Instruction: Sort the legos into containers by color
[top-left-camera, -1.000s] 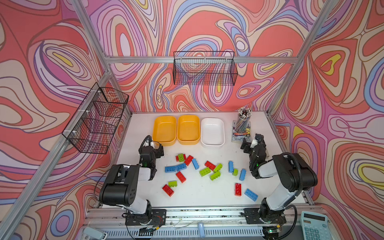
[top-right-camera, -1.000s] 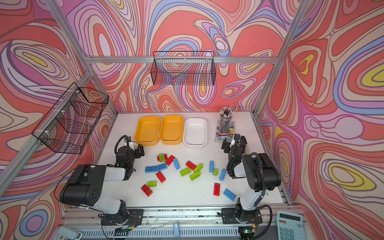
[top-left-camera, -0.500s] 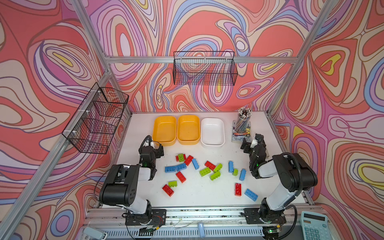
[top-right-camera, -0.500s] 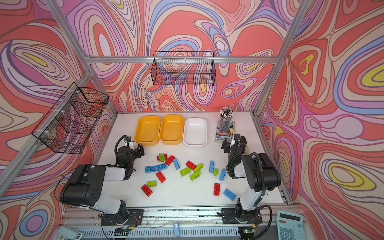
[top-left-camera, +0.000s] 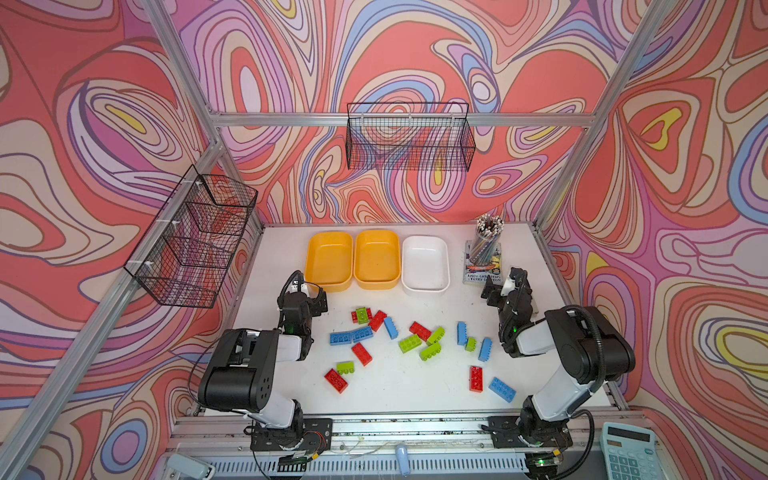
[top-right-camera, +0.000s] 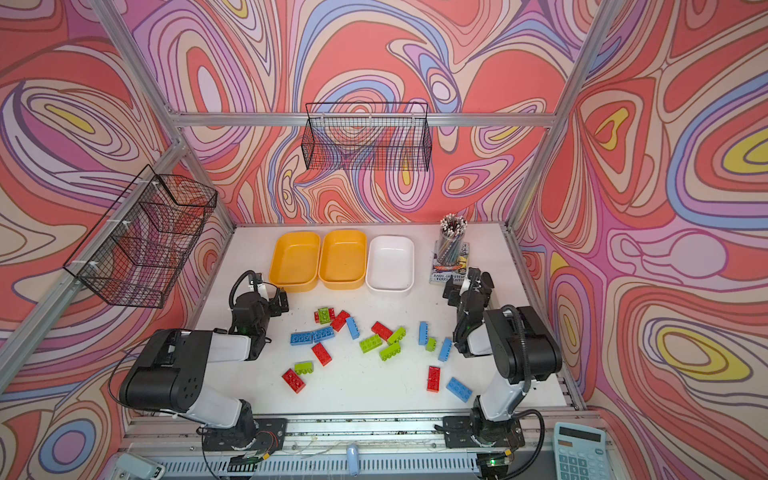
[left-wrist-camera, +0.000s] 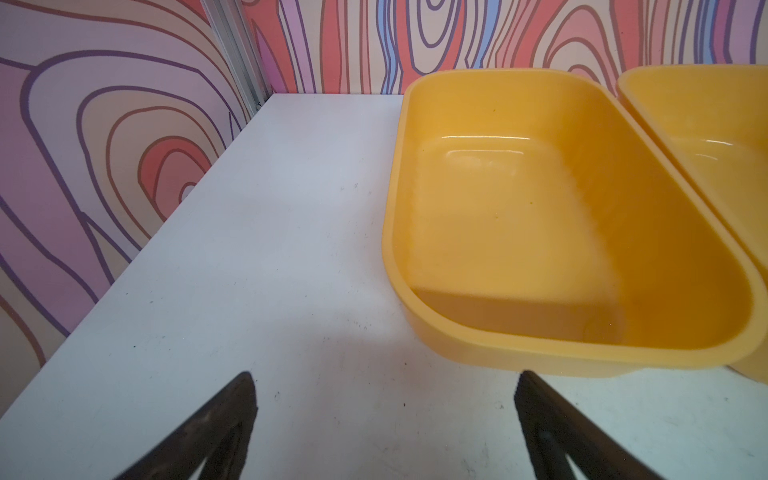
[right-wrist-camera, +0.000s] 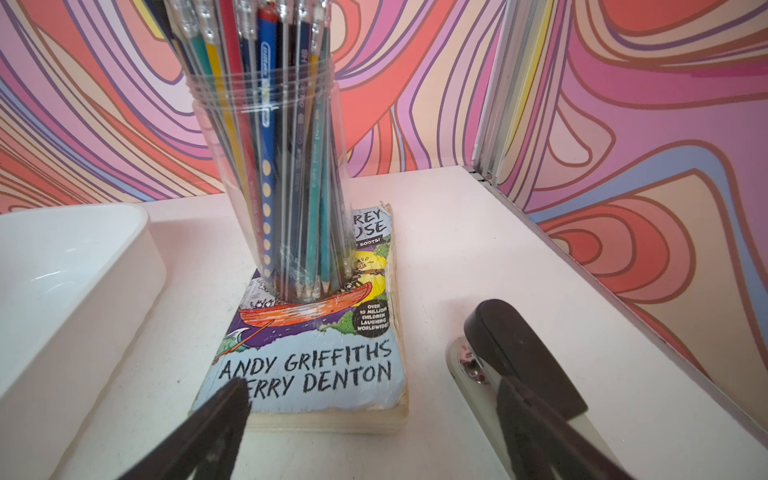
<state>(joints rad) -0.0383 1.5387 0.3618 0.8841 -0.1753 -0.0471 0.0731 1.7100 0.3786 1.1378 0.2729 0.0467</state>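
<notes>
White tabletop (top-left-camera: 395, 399) holds scattered legos (top-left-camera: 409, 343); your left gripper (left-wrist-camera: 384, 382) and right gripper (right-wrist-camera: 374, 388) gape empty, so straddle one squarely across its width.

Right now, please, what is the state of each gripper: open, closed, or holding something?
Left gripper: open, holding nothing.
Right gripper: open, holding nothing.
</notes>
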